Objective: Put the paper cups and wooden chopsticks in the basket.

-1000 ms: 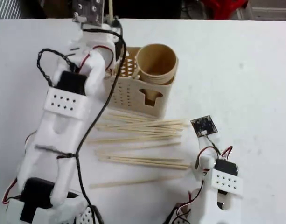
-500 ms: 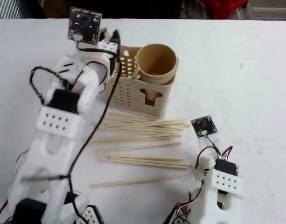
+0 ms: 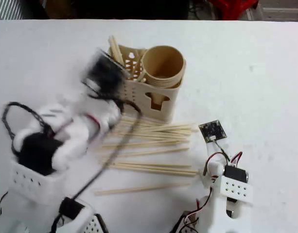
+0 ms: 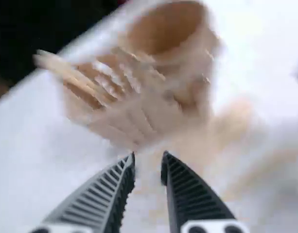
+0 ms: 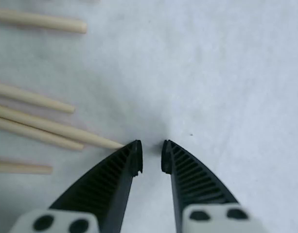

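Observation:
The cream basket [image 3: 139,99] stands at the back middle of the table. Stacked paper cups [image 3: 162,65] sit in its right part, and a few wooden chopsticks [image 3: 115,50] lean out of its left part. Several more chopsticks [image 3: 149,145] lie loose on the table in front. My left gripper [image 4: 148,162] hangs just before the basket [image 4: 134,121], fingers a little apart and holding nothing; its arm [image 3: 66,136] is blurred. My right gripper [image 5: 151,155] rests low over the table with a narrow gap, empty, beside chopstick ends [image 5: 51,127].
The right arm [image 3: 229,187] sits near the front edge, right of the loose chopsticks. The white table [image 3: 255,73] stretches bare to the right of the basket and at the back left.
The left arm has pulled back from the basket's left side toward the front left. Chopsticks now stand in the basket's left part. The right arm has not moved.

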Robot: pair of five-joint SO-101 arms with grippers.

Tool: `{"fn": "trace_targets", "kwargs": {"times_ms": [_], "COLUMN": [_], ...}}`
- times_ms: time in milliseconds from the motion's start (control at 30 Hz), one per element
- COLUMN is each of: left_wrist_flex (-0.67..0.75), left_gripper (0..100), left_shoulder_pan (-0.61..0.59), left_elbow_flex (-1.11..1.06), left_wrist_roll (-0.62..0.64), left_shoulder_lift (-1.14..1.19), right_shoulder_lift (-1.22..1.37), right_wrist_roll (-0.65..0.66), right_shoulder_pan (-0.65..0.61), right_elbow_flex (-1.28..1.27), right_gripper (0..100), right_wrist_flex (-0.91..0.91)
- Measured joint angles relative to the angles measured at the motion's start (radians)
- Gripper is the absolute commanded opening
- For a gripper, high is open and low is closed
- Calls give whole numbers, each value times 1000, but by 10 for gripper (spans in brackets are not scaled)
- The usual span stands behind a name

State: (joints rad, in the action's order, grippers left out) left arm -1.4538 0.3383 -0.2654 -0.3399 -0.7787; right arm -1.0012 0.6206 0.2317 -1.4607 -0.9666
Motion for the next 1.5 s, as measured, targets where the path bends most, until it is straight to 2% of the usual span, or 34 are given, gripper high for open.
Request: {"fn": "trace_targets", "kwargs": {"times_ms": [67,133,200,300,433,533,633,833,1000,1167,1267,1500], "left_wrist_flex": [-97,-117,-95,11,207,281,299,302,376,442,477,489], "left_gripper": [109,110,110,110,110,110,110,154,154,154,154,154], "left_shoulder_pan": [87,147,173,213,272,281,285,308,345,341,299,285], "left_elbow_flex": [-51,-121,-206,-338,-453,-457,-457,-457,-537,-568,-574,-575], "left_wrist_roll": [-104,-186,-233,-278,-292,-295,-296,-296,-359,-370,-370,-370], "left_shoulder_lift": [0,9,43,123,273,388,473,491,491,491,491,491], "right_shoulder_lift": [0,0,0,0,0,0,0,0,0,0,0,0], "right_wrist_roll": [0,0,0,0,0,0,0,0,0,0,0,0], "right_shoulder_pan": [0,0,0,0,0,0,0,0,0,0,0,0], "right_elbow_flex": [0,0,0,0,0,0,0,0,0,0,0,0], "right_gripper": [84,84,84,84,84,84,84,84,84,84,84,84], "right_wrist_flex": [0,0,0,0,0,0,0,0,0,0,0,0]}}
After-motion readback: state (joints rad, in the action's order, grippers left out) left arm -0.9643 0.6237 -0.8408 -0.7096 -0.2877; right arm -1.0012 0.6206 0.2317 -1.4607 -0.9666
